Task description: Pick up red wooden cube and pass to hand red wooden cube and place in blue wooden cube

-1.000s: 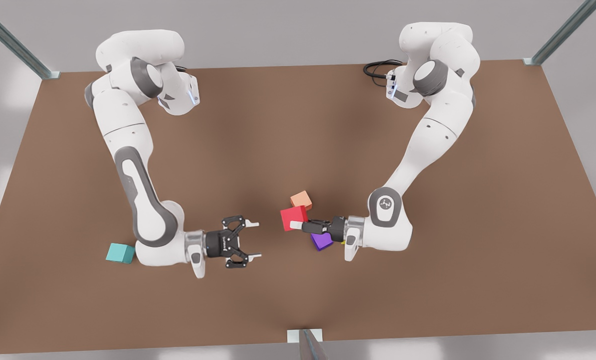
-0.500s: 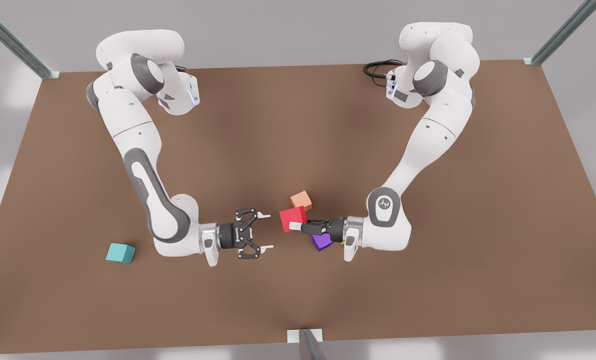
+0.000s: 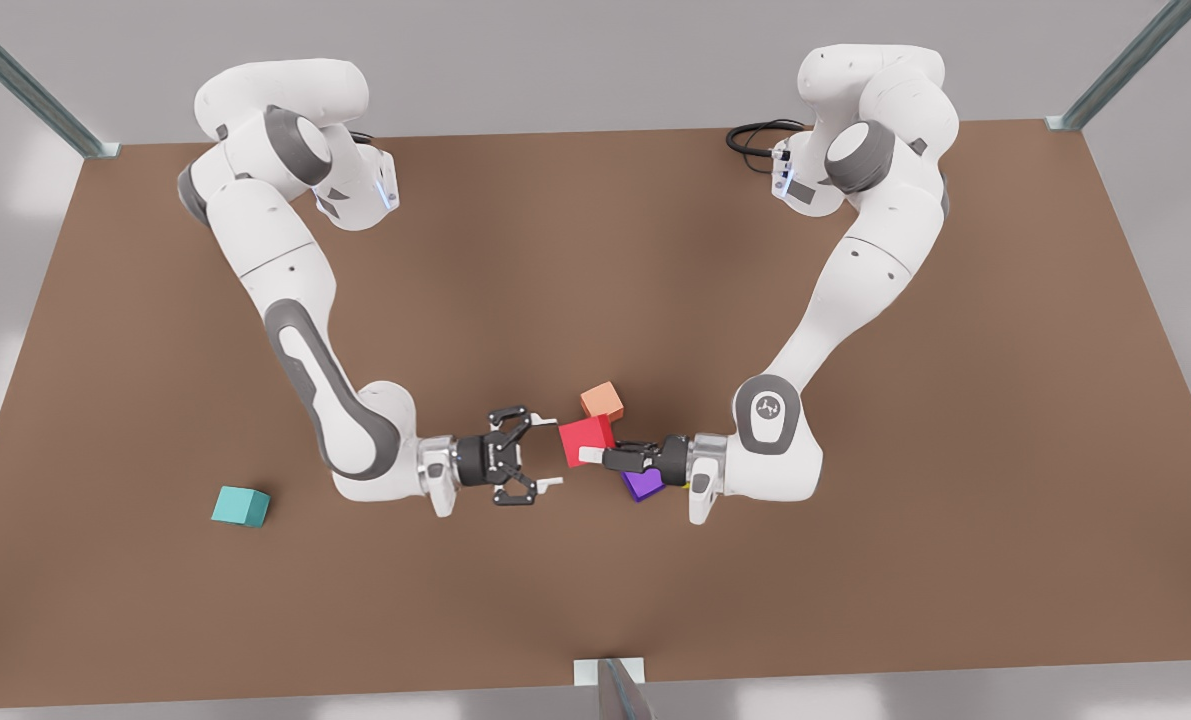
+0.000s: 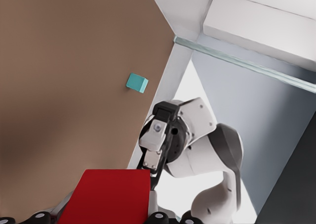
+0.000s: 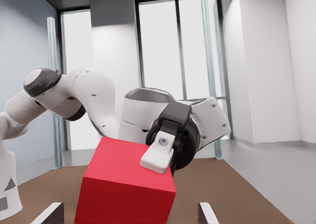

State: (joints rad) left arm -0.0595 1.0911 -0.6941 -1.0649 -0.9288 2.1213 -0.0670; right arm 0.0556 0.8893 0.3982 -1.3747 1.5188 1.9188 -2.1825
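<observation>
In the front view, the left gripper [image 3: 590, 455] is the plainer one, on the arm at the front view's right. It is clamped on the red wooden cube [image 3: 585, 437] and holds it in the air above the table [image 3: 855, 600], offered sideways towards the other arm. The hand [image 3: 550, 452], which is the right gripper on the arm at the front view's left, faces the cube with its white-tipped fingers spread wide. The far tip is just beside the cube's near edge, so the spread looks meant to let the cube slide between them. A salmon cube [image 3: 602, 400] and a purple cube [image 3: 643, 484] lie close under the exchange (neither is part of the job). The blue wooden cube [image 3: 240, 506] sits well apart towards the front view's left, on the receiving arm's side, which is probably why the handover is needed.

The left wrist view shows the red wooden cube [image 4: 108, 197] right up against the camera, with the blue wooden cube [image 4: 137, 82] far off on the table.

In the right wrist view, the red wooden cube [image 5: 123, 189] lies between the hand's own parted fingertips [image 5: 49, 211], and a white finger [image 5: 158, 159] of the left gripper presses on its face. The hand has not yet closed on it.
</observation>
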